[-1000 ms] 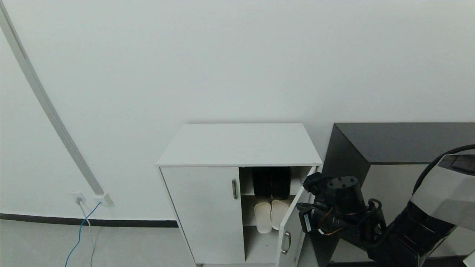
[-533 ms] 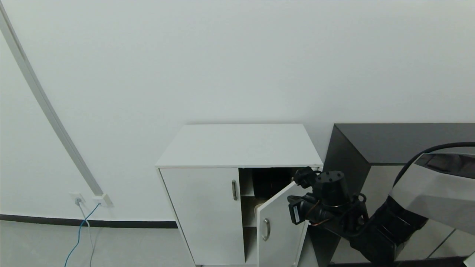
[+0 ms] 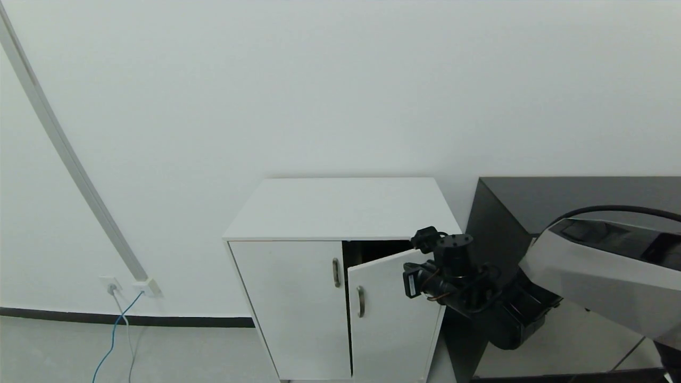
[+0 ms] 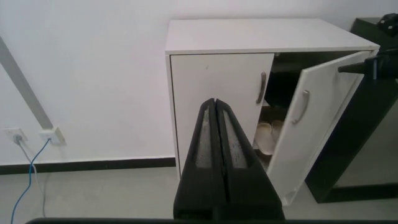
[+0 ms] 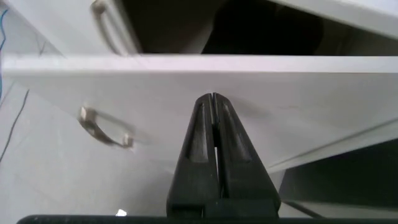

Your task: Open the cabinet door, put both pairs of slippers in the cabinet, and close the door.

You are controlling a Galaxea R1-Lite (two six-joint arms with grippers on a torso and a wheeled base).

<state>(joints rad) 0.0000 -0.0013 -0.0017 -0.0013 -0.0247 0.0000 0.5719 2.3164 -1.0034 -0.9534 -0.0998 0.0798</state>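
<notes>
Right gripper [image 5: 213, 99]: fingers pressed together, nothing between them. The tips sit against the outer face of the white right-hand cabinet door [image 3: 393, 308], close under its top edge and toward the hinge side.

That door stands ajar, swung partway out. Its curved metal handle [image 3: 360, 301] is near the free edge, well apart from my fingers.

Left gripper [image 4: 215, 104]: fingers also together and holding nothing. It hangs in the air in front of the cabinet, well back from it.

The white left-hand door [image 3: 290, 303] is flush shut, its metal handle [image 3: 335, 272] just beside the gap.

The white two-door wooden cabinet [image 3: 340, 207] stands against the pale wall.

From the left wrist, a pair of cream slippers [image 4: 267, 132] shows through the opening, side by side on an inner shelf. The compartment above them is too dark to read.

A black table [image 3: 574, 202] stands just beside the cabinet on my right. Well off to my left is a white wall socket [image 3: 111, 284], with a blue cable [image 3: 114, 335] trailing to the floor.
</notes>
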